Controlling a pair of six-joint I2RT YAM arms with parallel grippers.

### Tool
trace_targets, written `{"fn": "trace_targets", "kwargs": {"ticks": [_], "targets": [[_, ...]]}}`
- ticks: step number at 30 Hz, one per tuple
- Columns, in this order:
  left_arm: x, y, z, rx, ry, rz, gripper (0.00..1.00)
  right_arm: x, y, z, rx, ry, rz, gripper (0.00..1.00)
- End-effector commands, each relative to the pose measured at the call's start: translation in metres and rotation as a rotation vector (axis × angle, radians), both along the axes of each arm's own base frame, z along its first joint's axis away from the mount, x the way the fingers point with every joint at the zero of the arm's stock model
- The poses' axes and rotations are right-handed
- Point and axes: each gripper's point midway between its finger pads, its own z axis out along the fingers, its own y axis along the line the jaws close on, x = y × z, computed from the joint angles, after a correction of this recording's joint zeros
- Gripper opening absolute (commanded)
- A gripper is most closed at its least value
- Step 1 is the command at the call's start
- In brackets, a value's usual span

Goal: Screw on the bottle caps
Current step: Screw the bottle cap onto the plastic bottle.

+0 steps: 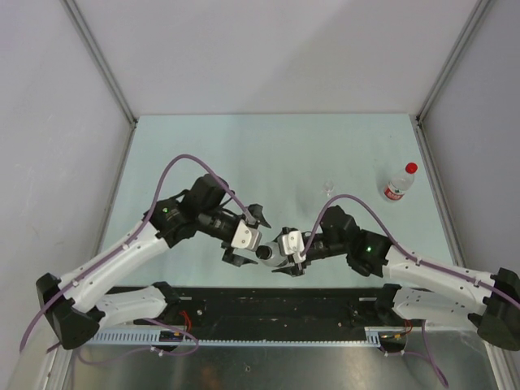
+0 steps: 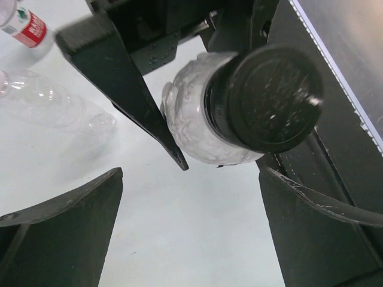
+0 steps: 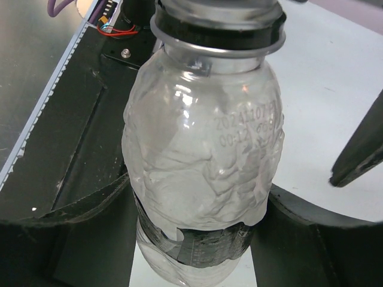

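Note:
My right gripper is shut on a crumpled clear bottle with a dark label, holding it off the table with its neck pointing left. A black cap sits on its neck and also shows in the right wrist view. My left gripper is open, its fingers spread either side just short of the cap, not touching it. A bottle with a red-and-white label and a red cap is at the far right. A third clear bottle is mid-table. The whitish cap is not in view.
The labelled bottle and the clear bottle lie beyond my left gripper. The black base plate with cable tracks runs along the near edge. Grey walls and metal posts close in the table on three sides.

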Motion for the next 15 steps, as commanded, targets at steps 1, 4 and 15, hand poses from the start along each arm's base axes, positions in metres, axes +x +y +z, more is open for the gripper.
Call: {"fn": "trace_targets", "kwargs": {"ticks": [1, 4, 15], "targets": [[0.000, 0.002, 0.039, -0.077, -0.026, 0.038, 1.00, 0.003, 0.007, 0.028, 0.079, -0.061, 0.023, 0.08], [0.008, 0.006, 0.044, -0.075, -0.016, 0.095, 1.00, 0.009, 0.004, 0.033, 0.092, -0.059, -0.019, 0.06], [0.089, 0.011, 0.067, -0.182, 0.182, 0.625, 0.99, 0.086, -0.015, 0.057, 0.229, 0.009, -0.525, 0.01]]}}
